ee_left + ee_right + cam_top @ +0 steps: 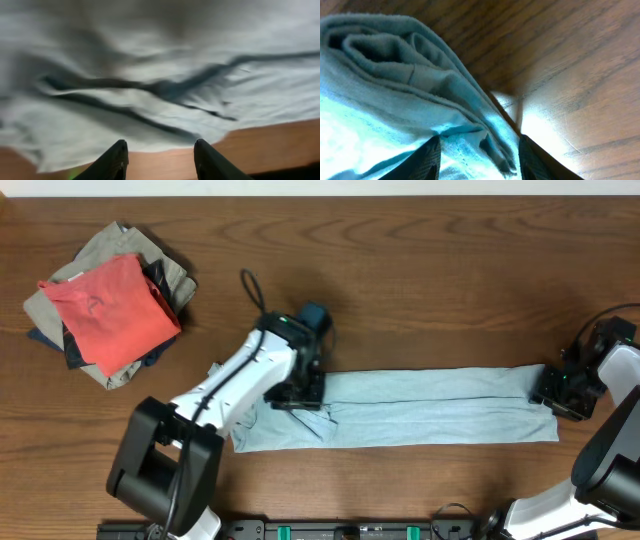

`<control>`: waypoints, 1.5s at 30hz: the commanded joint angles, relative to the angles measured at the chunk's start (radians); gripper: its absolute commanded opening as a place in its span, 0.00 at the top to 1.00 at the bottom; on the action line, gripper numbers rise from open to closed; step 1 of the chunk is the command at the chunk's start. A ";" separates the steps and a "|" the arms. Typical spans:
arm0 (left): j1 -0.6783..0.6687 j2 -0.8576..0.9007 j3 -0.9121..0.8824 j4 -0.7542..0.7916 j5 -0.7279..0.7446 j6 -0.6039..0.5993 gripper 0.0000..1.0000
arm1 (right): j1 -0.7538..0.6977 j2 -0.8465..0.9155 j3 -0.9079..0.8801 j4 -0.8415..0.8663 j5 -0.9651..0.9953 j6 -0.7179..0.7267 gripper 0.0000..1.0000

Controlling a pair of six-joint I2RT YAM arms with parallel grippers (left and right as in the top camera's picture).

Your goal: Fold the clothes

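Observation:
A light blue garment (430,408) lies on the table as a long folded strip running left to right. My left gripper (300,392) is over the strip's left part. In the left wrist view its fingers (160,146) are open and empty, with the wrinkled blue cloth (150,75) just ahead and bare wood between the tips. My right gripper (556,392) is at the strip's right end. In the right wrist view its fingers (479,145) are open and straddle the layered cloth edge (420,75), which lies between them.
A pile of other clothes (105,305), with a red shirt on top, sits at the far left of the wooden table (450,290). A black cable (252,288) loops behind the left arm.

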 commanded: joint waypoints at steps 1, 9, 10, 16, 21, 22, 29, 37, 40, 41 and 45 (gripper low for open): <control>0.070 -0.017 0.007 -0.020 -0.032 -0.011 0.55 | -0.011 0.010 -0.005 0.000 0.003 -0.021 0.53; 0.262 -0.027 0.007 -0.029 -0.056 -0.004 0.55 | -0.011 0.010 -0.005 0.014 -0.005 -0.027 0.99; 0.280 -0.030 0.007 -0.030 -0.057 0.000 0.55 | -0.011 0.010 -0.005 0.015 -0.005 -0.027 0.99; 0.395 -0.089 0.007 -0.039 -0.056 0.041 0.55 | -0.011 0.001 0.044 -0.012 0.014 -0.026 0.99; 0.457 -0.159 0.007 -0.039 -0.056 0.043 0.55 | -0.003 -0.027 0.169 -0.135 -0.085 -0.027 0.99; 0.462 -0.169 0.007 -0.040 -0.056 0.043 0.55 | 0.000 -0.033 0.189 -0.161 -0.088 -0.027 0.99; 0.465 -0.184 0.006 -0.060 -0.056 0.043 0.55 | 0.024 -0.039 0.174 -0.176 -0.060 -0.042 0.99; 0.465 -0.184 0.006 -0.065 -0.056 0.043 0.55 | -0.004 -0.039 0.045 -0.122 0.003 -0.041 0.95; 0.465 -0.184 0.006 -0.064 -0.056 0.043 0.55 | -0.016 -0.039 0.014 -0.102 0.021 -0.042 0.68; 0.465 -0.184 0.006 -0.064 -0.056 0.043 0.55 | -0.018 -0.039 0.008 -0.094 0.043 -0.041 0.64; 0.465 -0.184 0.006 -0.064 -0.056 0.043 0.55 | -0.021 -0.039 0.007 -0.054 0.062 -0.041 0.36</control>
